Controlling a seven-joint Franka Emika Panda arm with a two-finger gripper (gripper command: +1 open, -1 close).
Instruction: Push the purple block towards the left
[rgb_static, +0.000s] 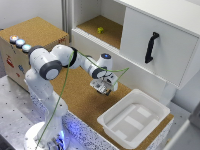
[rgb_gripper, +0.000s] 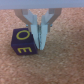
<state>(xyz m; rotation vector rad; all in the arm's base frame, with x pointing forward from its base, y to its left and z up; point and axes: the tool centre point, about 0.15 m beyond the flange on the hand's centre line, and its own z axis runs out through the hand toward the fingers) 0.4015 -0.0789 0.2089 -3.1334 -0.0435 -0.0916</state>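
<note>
Exterior view: the end effector (rgb_static: 103, 89) hangs low over the cork desk (rgb_static: 85, 102), near a white tray (rgb_static: 134, 119). Wrist view: the purple block (rgb_gripper: 22, 42) lies on the cork touching one of the nearly closed, empty fingers (rgb_gripper: 40, 36)

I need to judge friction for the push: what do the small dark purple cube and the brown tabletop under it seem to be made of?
The small dark purple cube looks like painted wood or plastic, a matte toy block with yellow letters; which one is unclear. The brown tabletop looks like cork: a speckled, grainy, dull surface. The gripper stands at the cube's side.
</note>
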